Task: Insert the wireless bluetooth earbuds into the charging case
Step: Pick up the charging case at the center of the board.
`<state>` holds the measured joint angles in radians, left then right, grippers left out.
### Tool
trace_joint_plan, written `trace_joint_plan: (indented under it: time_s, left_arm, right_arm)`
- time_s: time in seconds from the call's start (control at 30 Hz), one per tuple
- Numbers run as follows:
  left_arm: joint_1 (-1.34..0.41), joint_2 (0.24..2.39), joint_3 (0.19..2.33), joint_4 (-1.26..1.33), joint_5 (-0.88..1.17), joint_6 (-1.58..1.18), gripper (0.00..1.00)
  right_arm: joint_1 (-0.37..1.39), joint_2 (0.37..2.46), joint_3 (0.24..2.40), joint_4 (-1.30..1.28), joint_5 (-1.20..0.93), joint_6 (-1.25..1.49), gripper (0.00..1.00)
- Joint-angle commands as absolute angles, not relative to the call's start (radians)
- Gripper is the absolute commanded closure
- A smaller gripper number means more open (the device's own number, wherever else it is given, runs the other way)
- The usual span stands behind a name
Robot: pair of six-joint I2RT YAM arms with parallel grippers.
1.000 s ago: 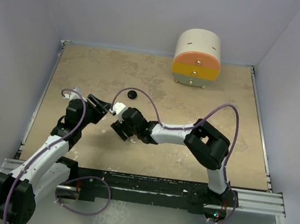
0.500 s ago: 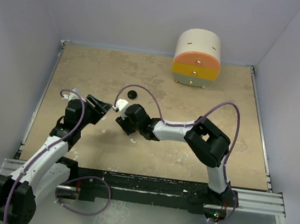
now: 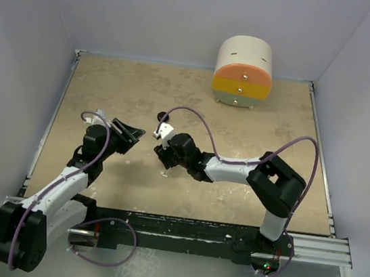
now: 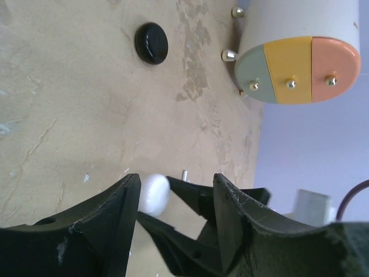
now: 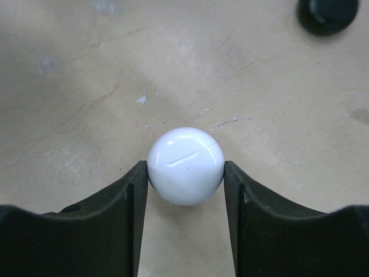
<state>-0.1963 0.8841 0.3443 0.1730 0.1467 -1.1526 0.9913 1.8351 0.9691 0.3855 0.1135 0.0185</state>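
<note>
The right gripper (image 5: 185,168) is clamped on the white charging case (image 5: 185,165), a glossy round disc with a thin seam across its face, pinched at its 2 sides by the black fingers (image 5: 130,199). The case is closed, and the tan table (image 3: 239,139) is seen directly behind it; whether it rests on the surface or is lifted cannot be told. From the left wrist, the same case is seen held just beyond the left gripper (image 4: 176,183), whose jaws are parted with nothing between them. From above, the 2 grippers are seen facing each other near the left-centre of the table. A black round disc (image 3: 163,116) lies flat on the table a little beyond the right gripper, apart from it. A tiny white speck (image 3: 164,174) is seen on the table near the right gripper, too small to be identified as an earbud. At the far edge a rounded drawer box (image 3: 243,74) is set, with 3 fronts in peach, yellow and grey-green.
</note>
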Motion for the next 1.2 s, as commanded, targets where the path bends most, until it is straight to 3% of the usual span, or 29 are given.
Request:
trace_joint_plan:
  time_s: [0.0,0.5,1.17]
  left_arm:
    - [-0.187,0.955,0.288,0.461,0.262,-1.233,0.48]
    - [-0.191,1.212,0.191,0.955,0.383,-1.380,0.52]
    - [-0.300,1.340,0.263,1.004,0.403,-1.313,0.57]
  right_arm:
    - [0.962,1.738,0.942,0.518,0.148,0.079,0.63]
    - [0.939,1.648,0.898,0.578,0.104,0.089,0.64]
    - [0.939,1.629,0.943,0.554,0.054,0.072,0.64]
